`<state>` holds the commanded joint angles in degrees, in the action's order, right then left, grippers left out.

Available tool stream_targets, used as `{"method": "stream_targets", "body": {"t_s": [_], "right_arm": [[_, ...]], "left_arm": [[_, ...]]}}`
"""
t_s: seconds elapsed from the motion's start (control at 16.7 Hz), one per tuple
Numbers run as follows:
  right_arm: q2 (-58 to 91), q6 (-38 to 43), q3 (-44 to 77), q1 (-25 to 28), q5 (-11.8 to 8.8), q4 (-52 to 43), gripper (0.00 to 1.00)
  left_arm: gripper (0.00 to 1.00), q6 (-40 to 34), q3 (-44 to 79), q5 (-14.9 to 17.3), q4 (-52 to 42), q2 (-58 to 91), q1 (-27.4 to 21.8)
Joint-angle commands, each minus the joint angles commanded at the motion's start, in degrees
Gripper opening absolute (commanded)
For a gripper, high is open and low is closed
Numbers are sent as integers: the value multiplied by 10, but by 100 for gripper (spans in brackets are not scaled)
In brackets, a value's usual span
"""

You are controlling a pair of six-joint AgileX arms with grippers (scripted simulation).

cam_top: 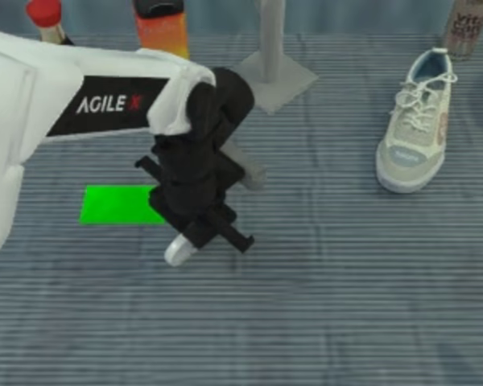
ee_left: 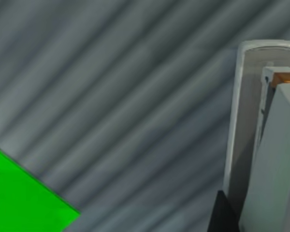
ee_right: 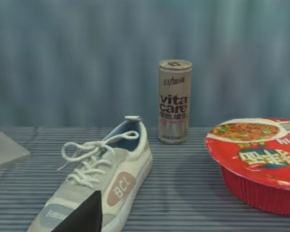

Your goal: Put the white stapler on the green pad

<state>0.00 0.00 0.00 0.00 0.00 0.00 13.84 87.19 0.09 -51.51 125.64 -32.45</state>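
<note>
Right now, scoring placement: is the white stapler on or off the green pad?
Off. The white stapler is beside the green pad, held in the left gripper.

striped table bears green pad, sneaker, can.

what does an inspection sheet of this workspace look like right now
surface: striped blue-grey cloth over the table
job's things: white stapler held in the left hand just beside the green pad, not on it
clutter: sneaker, drink can, red noodle bowl, grey stand, red-capped bottle, orange container
grippers: left hand holding the stapler, mostly hiding it; right hand not in the top view
cables: nothing seen
surroundings: plain blue backdrop
</note>
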Motion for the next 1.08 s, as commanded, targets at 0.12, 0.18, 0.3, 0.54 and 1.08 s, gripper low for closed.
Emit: {"method": "stream_targets", "body": {"t_s": [0.12, 0.18, 0.3, 0.54, 1.08], "right_arm": [[0, 0, 0, 0, 0, 0, 100], [0, 0, 0, 0, 0, 0, 100], [0, 0, 0, 0, 0, 0, 100], [0, 0, 0, 0, 0, 0, 100], [0, 0, 0, 0, 0, 0, 100]], "left_arm": [[0, 0, 0, 0, 0, 0, 0], [0, 1, 0, 0, 0, -1, 0], [0, 2, 9, 0, -10, -2, 0], [0, 0, 70, 0, -95, -24, 4], [0, -1, 142, -1, -200, -57, 7]]}}
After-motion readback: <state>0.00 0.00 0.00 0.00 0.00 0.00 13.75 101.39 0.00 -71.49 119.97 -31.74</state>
